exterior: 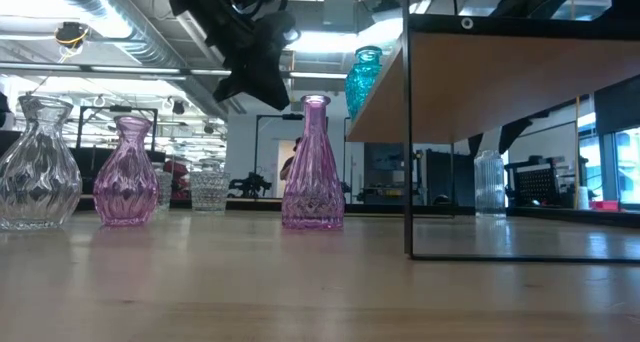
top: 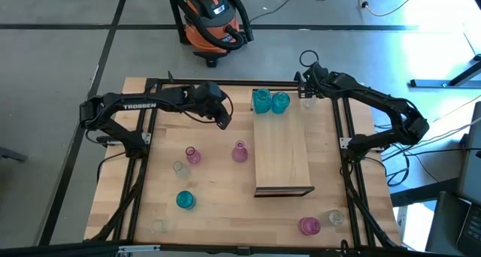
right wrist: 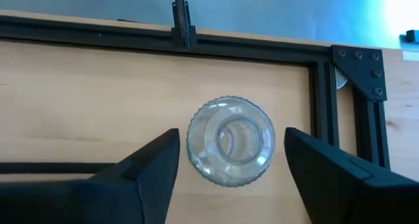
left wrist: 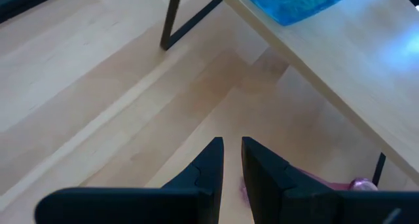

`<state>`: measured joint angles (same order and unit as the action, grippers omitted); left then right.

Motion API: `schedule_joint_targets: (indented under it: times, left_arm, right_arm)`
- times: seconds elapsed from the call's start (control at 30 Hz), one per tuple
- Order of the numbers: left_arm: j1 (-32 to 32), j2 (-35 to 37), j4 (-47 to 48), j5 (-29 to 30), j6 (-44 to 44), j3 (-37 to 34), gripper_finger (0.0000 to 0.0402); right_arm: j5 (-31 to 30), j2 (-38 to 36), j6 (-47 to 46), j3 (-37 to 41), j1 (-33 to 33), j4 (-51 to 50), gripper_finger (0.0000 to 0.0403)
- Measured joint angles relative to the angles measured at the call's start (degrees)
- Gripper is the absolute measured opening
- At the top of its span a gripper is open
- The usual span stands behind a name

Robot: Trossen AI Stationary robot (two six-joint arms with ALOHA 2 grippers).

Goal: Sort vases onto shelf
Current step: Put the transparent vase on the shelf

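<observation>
- Up on the shelf (top: 283,155) so far: just two teal vases (top: 270,101), side by side at its far end. The rest of the board is bare, so I'd call this an early stage.
- Left on the table: a pink vase (top: 240,152) just beside the shelf, another pink one (top: 192,155) with a clear one (top: 179,168) next to it, a teal vase (top: 185,200) nearer the front, a faint clear one (top: 158,225) by the front left corner, plus a pink (top: 309,225) and clear (top: 335,217) pair past the shelf's dark-edged end.
- Right gripper (right wrist: 226,168) is at the far right corner, fingers spread wide on either side of a clear vase (right wrist: 230,141), not touching it as far as I can see. Looks like that's the next pick.
- Left gripper (left wrist: 232,162) hangs over the table left of the shelf, fingers nearly together, holding nothing.
</observation>
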<state>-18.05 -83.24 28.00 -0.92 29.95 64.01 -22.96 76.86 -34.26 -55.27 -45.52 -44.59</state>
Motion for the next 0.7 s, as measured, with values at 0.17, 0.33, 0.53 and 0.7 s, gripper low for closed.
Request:
schedule_joint_targets:
  times: [0.17,0.33,0.53,0.7]
  left_arm:
    - [1.0,0.0,-0.4,0.0,0.0,0.0,0.0048]
    - [2.0,0.0,-0.4,0.1,0.5,0.0,0.0048]
    - [2.8,0.0,-0.4,0.5,1.2,0.0,0.0048]
    - [2.9,0.0,-0.4,0.6,1.4,0.0,0.0048]
  right_arm:
    - [0.1,1.1,-0.6,-0.1,0.0,0.4,0.0212]
    - [-0.5,2.3,-2.2,-0.3,0.0,0.8,0.0163]
    - [-0.4,2.4,-3.3,-0.3,0.1,-0.1,0.0131]
    - [0.6,2.3,-4.4,-0.2,0.1,-2.5,0.0127]
